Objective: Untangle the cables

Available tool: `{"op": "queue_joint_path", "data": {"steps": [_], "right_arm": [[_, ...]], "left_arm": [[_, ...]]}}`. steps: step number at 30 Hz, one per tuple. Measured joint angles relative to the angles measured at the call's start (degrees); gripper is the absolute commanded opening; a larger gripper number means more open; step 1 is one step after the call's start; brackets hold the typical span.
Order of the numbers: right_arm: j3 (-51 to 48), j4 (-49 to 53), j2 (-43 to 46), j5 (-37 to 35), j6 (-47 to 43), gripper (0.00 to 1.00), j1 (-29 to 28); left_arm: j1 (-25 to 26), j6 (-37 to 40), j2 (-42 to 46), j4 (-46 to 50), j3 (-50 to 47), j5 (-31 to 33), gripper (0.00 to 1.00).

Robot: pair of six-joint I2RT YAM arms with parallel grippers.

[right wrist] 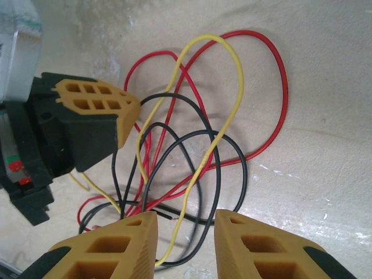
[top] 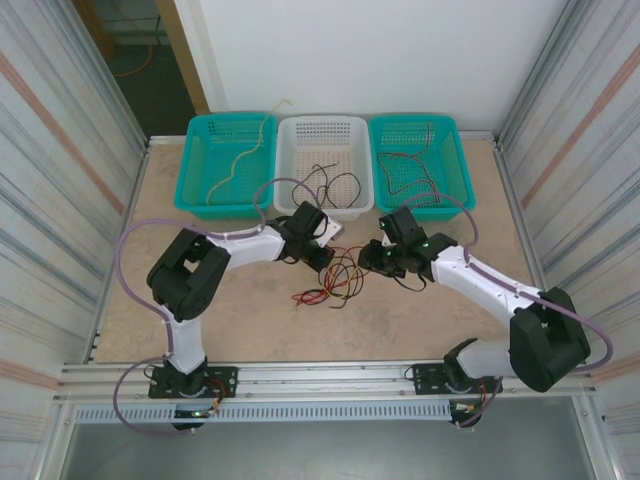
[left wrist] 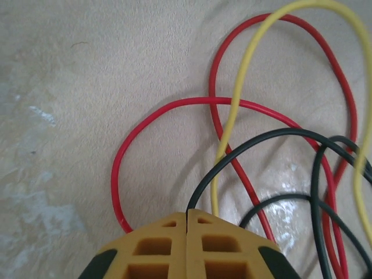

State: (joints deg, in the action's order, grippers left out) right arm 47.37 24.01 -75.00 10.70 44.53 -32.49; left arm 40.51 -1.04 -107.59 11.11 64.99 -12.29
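Several left: we see thin red, black, yellow cables (top: 336, 280) knotted before white plastic basket (top: 322, 130).
Left gripper (left wrist: 187, 212): pinching cables.
Right gripper (right wrist: 186, 216): ajar, gripping nothing.

White back wall (top: 400, 50), corrugated side panels (top: 60, 150), beige tabletop (top: 250, 320)

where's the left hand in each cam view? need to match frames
Top external: left hand at centre, at the cable tangle.
Left wrist: bottom centre, shut on black cable.
Right wrist: upper left, above the open right hand.
Shared landmark: the cable tangle, red, black and yellow.
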Motion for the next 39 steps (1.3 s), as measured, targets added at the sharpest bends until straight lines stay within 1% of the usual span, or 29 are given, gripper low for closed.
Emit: {"op": "queue_joint_path", "data": {"steps": [2,8,11,15,18,22,25,29,30,34,39], "right_arm": [[0.0,0.0,0.37,0.0,0.02,0.33,0.15],[0.0,0.22,1.97,-0.02,0.0,0.36,0.9],[0.72,1.62,3.02,0.0,-0.22,0.43,1.03],[3.72,2.54,5.09,0.0,-2.1,0.58,-0.11],[7.15,2.38,6.16,0.07,-4.13,0.61,-2.43],[10.97,1.73,5.75,0.79,-7.13,0.62,-5.14],[13.25,1.86,4.87,0.83,-9.35,0.62,-6.95],[16.17,2.14,3.76,-0.22,-11.34,0.64,-8.0],[16.9,2.25,3.58,-0.61,-11.87,0.64,-8.0],[20.04,2.36,2.14,-1.9,-12.7,0.56,-8.0],[20.28,2.1,0.76,-2.29,-12.94,0.55,-8.0]], "left_arm": [[0.0,-0.22,2.71,-0.11,-1.53,1.09,0.0],[-0.04,-1.77,15.19,-0.7,-6.84,3.5,0.0],[-0.04,-3.37,20.28,-0.72,-8.46,3.89,0.0],[-0.04,-6.21,27.26,0.37,-10.08,4.22,0.0],[-0.02,-7.82,32.87,1.22,-10.1,4.26,0.0],[0.02,-8.76,40.19,2.45,-9.49,3.19,0.0],[0.28,-8.94,43.95,4.0,-7.89,1.84,0.0],[0.5,-8.9,47.52,5.77,-4.9,-0.42,0.0],[0.5,-8.87,48.28,6.25,-3.96,-1.18,0.0],[0.5,-8.9,50.84,7.08,-0.31,-2.95,0.0],[0.5,-8.9,54.45,6.29,2.58,-1.07,0.0]]}}
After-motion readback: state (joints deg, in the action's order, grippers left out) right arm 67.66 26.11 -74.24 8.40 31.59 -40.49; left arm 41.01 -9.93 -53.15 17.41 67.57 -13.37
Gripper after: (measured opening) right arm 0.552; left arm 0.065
